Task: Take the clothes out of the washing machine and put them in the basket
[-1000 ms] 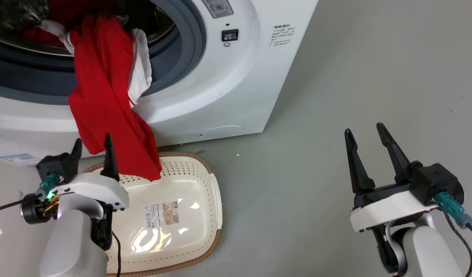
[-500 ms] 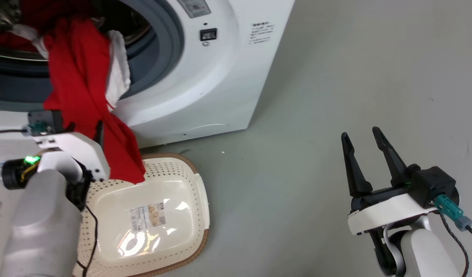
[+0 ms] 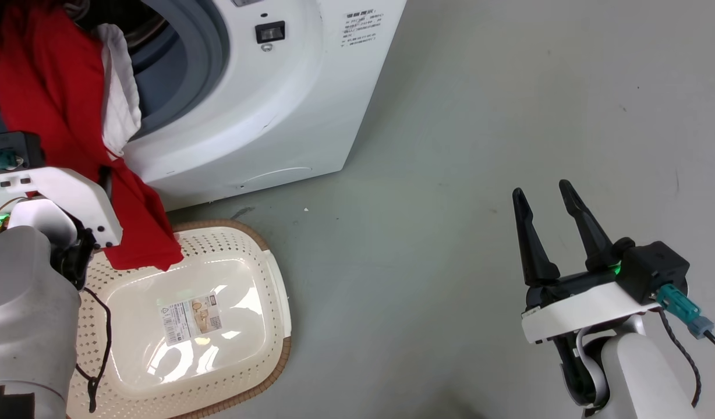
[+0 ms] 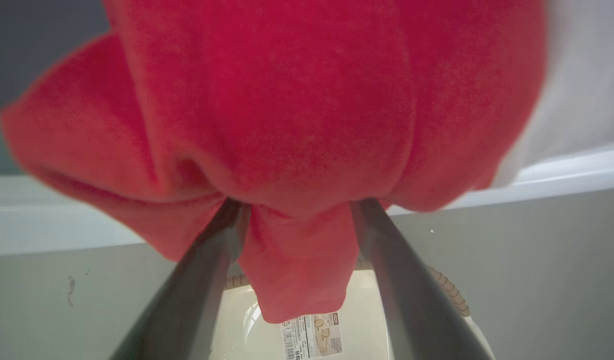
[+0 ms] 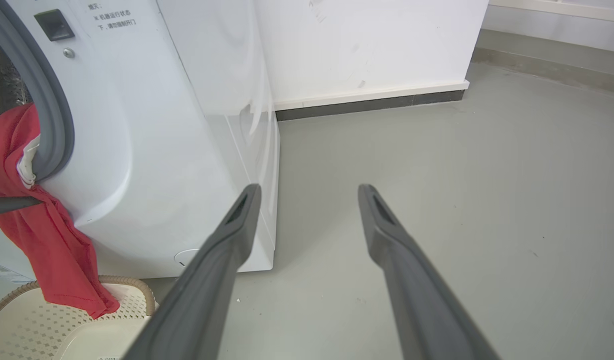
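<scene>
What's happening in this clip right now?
The left gripper is open around the red clothes, which hang out of the washing machine with their lower end above the basket on the floor. The basket holds no clothes yet. The right gripper is open and holds nothing, off to the side.

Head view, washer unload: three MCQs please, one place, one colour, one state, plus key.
1. The red garment has its lower end: A) inside the drum B) over the basket C) on the washer's top.
2. The basket's rim is: A) brown B) blue C) black.
3. The right gripper is: A) shut on fabric B) shut, empty C) open, empty.
Key: 1B, its end dangles above the basket's washer-side end; 2A, a woven-look brown edge runs round it; 3C, its fingers are spread with nothing between them.
</scene>
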Robot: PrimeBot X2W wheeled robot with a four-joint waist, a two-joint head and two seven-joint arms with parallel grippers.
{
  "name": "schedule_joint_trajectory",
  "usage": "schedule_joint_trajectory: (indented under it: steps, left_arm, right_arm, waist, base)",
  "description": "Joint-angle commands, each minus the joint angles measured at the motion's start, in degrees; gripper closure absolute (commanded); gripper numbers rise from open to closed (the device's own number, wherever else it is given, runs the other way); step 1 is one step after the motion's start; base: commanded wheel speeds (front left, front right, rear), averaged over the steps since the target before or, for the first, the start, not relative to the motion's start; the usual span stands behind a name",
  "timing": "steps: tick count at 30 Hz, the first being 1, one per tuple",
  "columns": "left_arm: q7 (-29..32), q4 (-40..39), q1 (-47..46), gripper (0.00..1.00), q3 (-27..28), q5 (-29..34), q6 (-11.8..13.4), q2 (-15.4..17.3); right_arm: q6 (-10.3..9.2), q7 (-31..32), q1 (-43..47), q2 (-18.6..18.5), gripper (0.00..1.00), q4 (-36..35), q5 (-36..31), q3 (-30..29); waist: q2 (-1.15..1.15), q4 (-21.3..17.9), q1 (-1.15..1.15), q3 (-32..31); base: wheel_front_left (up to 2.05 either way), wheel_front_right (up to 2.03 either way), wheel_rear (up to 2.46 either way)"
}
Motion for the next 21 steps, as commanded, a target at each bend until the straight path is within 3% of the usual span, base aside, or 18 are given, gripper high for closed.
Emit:
schedule_joint_trajectory:
  steps: [1, 3, 4, 6, 21]
  left_arm:
    - [-0.52, -0.14, -1.74, 0.0, -0.12, -0.18, -0.06, 0.6]
    - [-1.11, 0.39, -2.43, 0.0, -0.08, -0.45, 0.08, 0.39]
    - [-1.26, 0.63, -2.63, 0.37, -0.19, -0.37, 0.15, 0.36]
    - [-1.79, 1.2, -2.77, 1.0, -0.34, -0.56, 0.12, 0.33]
    - [-15.92, 0.82, 3.79, 1.0, -1.4, -1.34, 1.0, -2.77]
  right_arm:
    - [-0.04, -0.36, -0.79, 0.03, 0.0, 0.19, 0.24, 0.1]
    - [-0.04, -0.5, -1.03, 0.03, 0.0, 0.57, 0.34, 0.14]
    - [-0.04, -0.58, -1.16, 0.03, 0.0, 0.74, 0.4, 0.15]
    - [-0.04, -0.66, -1.42, 0.03, 0.0, 1.0, 0.41, 0.19]
    - [-0.04, -0.22, 0.69, 0.02, 0.0, 2.19, -1.81, -0.92]
  waist:
    - [0.0, -0.16, 0.0, 0.2]
    - [0.0, -0.18, 0.0, 0.25]
    - [0.0, -0.15, 0.0, 0.22]
    - [0.0, -0.03, 0.0, 0.11]
    - [0.0, 3.18, 0.0, -6.89]
  base:
    - [0.0, 0.0, 0.0]
    - [0.0, 0.0, 0.0]
    - [0.0, 0.0, 0.0]
    - [0.0, 0.0, 0.0]
    - [0.0, 0.0, 0.0]
